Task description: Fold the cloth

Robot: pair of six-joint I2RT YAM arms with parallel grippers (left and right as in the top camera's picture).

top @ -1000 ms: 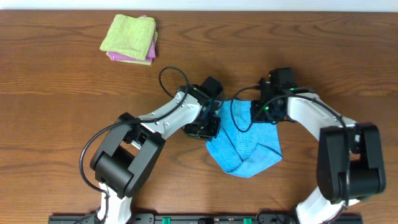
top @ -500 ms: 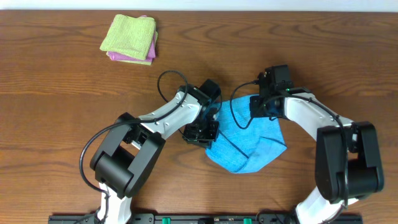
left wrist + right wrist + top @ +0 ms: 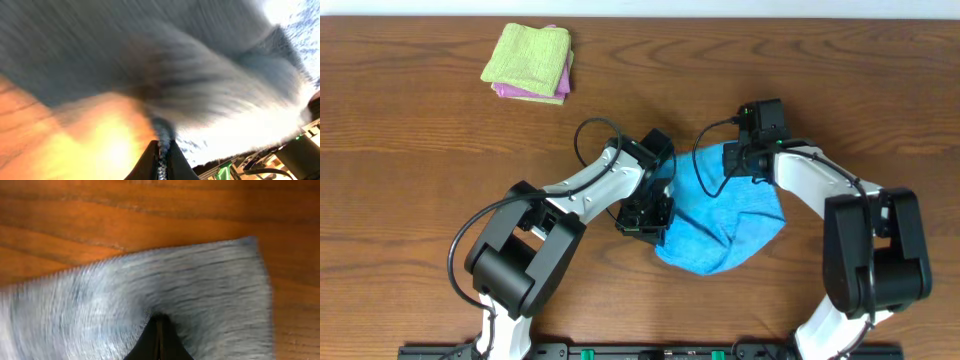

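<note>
**Two claws, one blue cloth**

From above, we see the cloth (image 3: pixel 725 215) in the middle of the table (image 3: pixel 420 180). It is bunched and rounded, not flat. The left claw (image 3: pixel 656 222) pinches its left edge and the right claw (image 3: pixel 740 166) pinches its far edge. We think each holds a different side so the cloth can be pulled wide and smooth before a fold. A green cloth (image 3: pixel 530 50) sits folded on a pink cloth (image 3: pixel 510 91) near the far left corner, well apart from the work.

From the left wrist, it is all blurry. The left claw (image 3: pixel 161 150) is squeezed closed, with a bit of the cloth (image 3: pixel 175 60) caught between its fingers. The cloth rises over the table (image 3: pixel 75 135), so we guess this side is lifted.

From the right wrist, the right claw (image 3: pixel 159 325) is squeezed closed too. It grips the cloth (image 3: pixel 175 285) a little way in from its edge. One corner seems to lie on the table (image 3: pixel 150 210). No neat fold shows yet, so we judge the job is near its start.
</note>
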